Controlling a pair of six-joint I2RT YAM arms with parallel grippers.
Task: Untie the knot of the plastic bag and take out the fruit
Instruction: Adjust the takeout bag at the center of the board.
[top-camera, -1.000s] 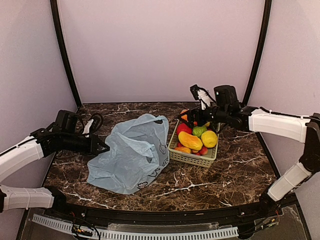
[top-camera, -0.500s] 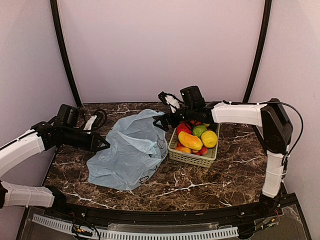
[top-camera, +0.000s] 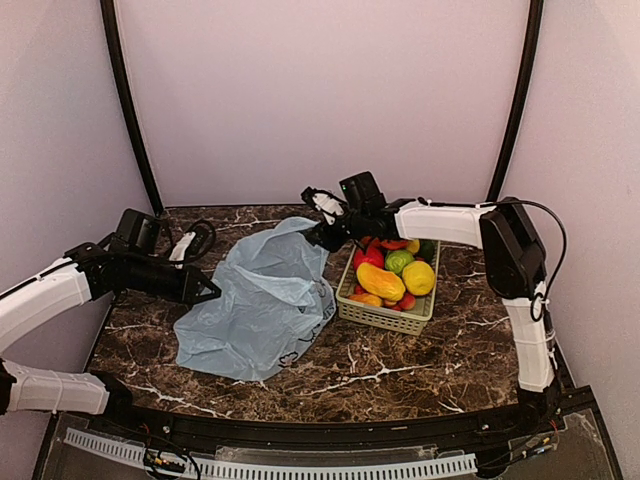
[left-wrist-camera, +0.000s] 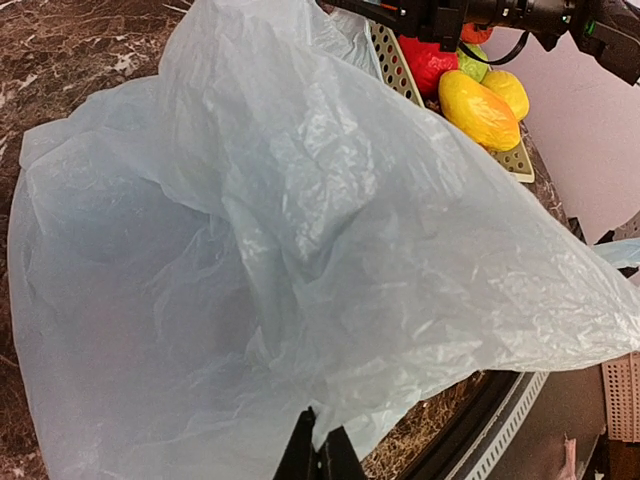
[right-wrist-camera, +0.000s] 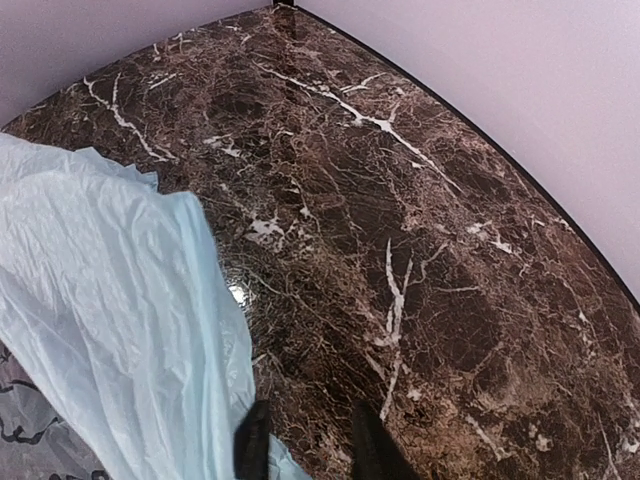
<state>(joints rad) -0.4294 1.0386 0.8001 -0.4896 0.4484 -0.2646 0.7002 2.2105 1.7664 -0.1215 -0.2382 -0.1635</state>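
The light blue plastic bag (top-camera: 265, 300) lies crumpled on the marble table (top-camera: 440, 350), left of the basket. My left gripper (top-camera: 212, 291) is at its left edge, shut on a fold of the film (left-wrist-camera: 300, 230), with the fingertips (left-wrist-camera: 305, 450) pinched together. My right gripper (top-camera: 318, 238) is at the bag's upper right corner. In the right wrist view its jaws (right-wrist-camera: 310, 410) stand apart, the bag's edge (right-wrist-camera: 90, 290) lying against the left finger. The knot does not show. Fruit fills the basket: a mango (top-camera: 380, 282), a lemon (top-camera: 418, 277), a green apple (top-camera: 399, 262).
The pale green lattice basket (top-camera: 385, 316) stands right of the bag, under my right forearm. Black frame posts rise at the back corners. A pale wall closes the table at the back and sides. Bare marble (right-wrist-camera: 420, 250) lies ahead of the right fingers.
My right arm has swung left from above the basket to the bag's upper right corner. My left gripper has kept its hold at the bag's left edge.
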